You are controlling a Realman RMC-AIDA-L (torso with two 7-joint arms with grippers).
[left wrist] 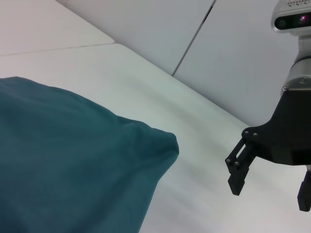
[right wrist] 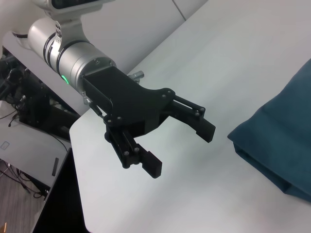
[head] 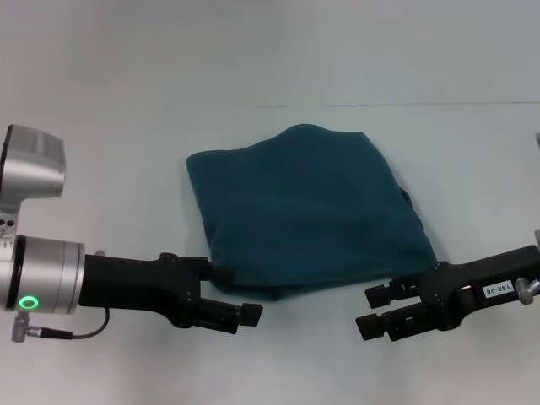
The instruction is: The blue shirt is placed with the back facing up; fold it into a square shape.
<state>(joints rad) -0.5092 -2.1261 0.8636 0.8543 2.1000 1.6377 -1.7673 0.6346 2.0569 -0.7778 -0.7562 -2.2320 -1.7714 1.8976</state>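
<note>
1. One blue shirt (head: 308, 211) lay on the white counter (head: 126, 110), folded into a rough, slightly skewed four-sided bundle near the middle of the head view, its near edge toward the robot.
2. Two black grippers hung at the shirt's near side. The left gripper (head: 250, 314) sat just beside the near left corner of the bundle, and the right gripper (head: 369, 309) just beside the near right corner. Both pointed inward, toward each other.
3. Nothing stood between the two grippers but bare counter and the shirt's near edge. Neither gripper held any cloth.
4. The right gripper's jaws stood apart, with a clear gap between the two fingers, empty; the left wrist view showed the same gripper (left wrist: 269, 189) hanging above the counter beyond a shirt corner (left wrist: 163, 143).
5. The left gripper's jaws also stood wide and empty, seen plainly in the right wrist view (right wrist: 182, 148), where the two fingers spread apart over the counter near the shirt's folded edge (right wrist: 277, 145).
6. A thin dark cable (head: 80, 331) looped under the left arm's silver wrist section, where a green ring light (head: 29, 301) glowed.
7. The counter was plain, white and matte, with a faint seam line (head: 380, 105) running across its far part.
8. Past the counter's edge in the right wrist view lay a darker floor area with a grey surface (right wrist: 26, 145) and tangled dark equipment (right wrist: 19, 87); pale wall panels stood behind.
</note>
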